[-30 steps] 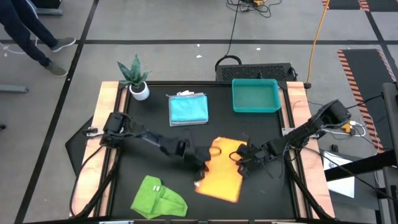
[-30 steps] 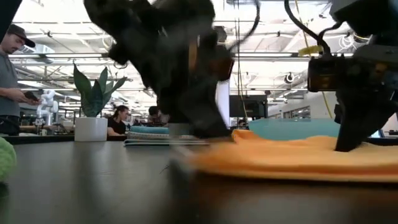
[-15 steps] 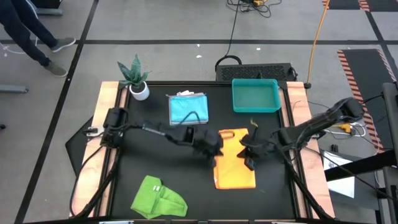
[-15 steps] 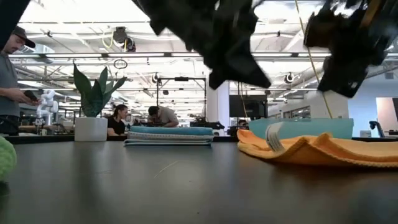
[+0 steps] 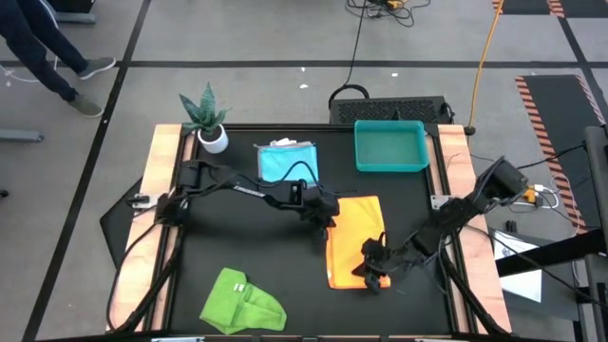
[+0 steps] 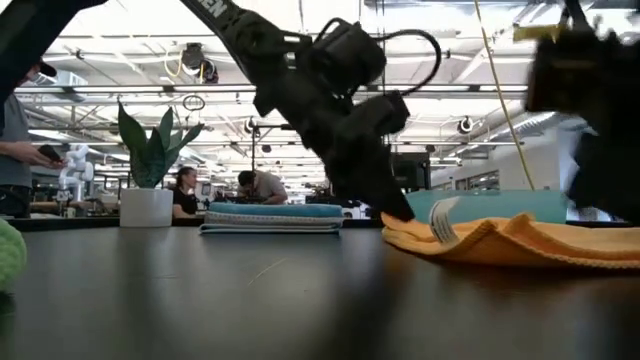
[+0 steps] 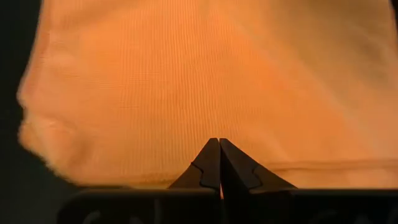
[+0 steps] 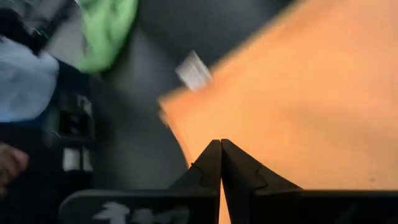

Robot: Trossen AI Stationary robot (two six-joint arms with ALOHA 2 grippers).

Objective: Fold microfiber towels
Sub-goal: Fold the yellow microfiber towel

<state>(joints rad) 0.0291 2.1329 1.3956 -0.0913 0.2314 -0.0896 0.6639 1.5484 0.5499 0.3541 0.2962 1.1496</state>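
The yellow-orange towel (image 5: 356,237) lies folded into an upright rectangle on the black table, right of centre. Its white label (image 8: 194,70) sticks out at a near corner. My left gripper (image 5: 330,220) is shut at the towel's far left edge, its tips over the cloth (image 7: 219,142). My right gripper (image 5: 370,275) is shut over the towel's near right corner (image 8: 221,143). The lime green towel (image 5: 242,302) lies crumpled at the near left. Light blue and white-grey towels (image 5: 288,163) sit folded in a stack at the far middle. My left gripper slants down from the table's left, and its shut fingertips (image 6: 395,213) come to the orange towel's left end (image 6: 405,228), which lies flat on the table. Whether they press on the cloth I cannot tell. My right gripper hangs shut over the towel's near right corner (image 8: 205,124). Whether it touches the cloth I cannot tell.
A teal plastic tray (image 5: 389,145) stands at the far right and a potted plant (image 5: 207,119) at the far left corner. Bare black table lies between the green towel and the orange one. People are in the room beyond the table.
The orange towel lay slantwise toward the near edge. It has been shifted toward the far right and turned square to the table. My left gripper has moved right and toward the far edge along the towel's left side. My right gripper rose, then swung toward the near edge to the towel's near right corner.
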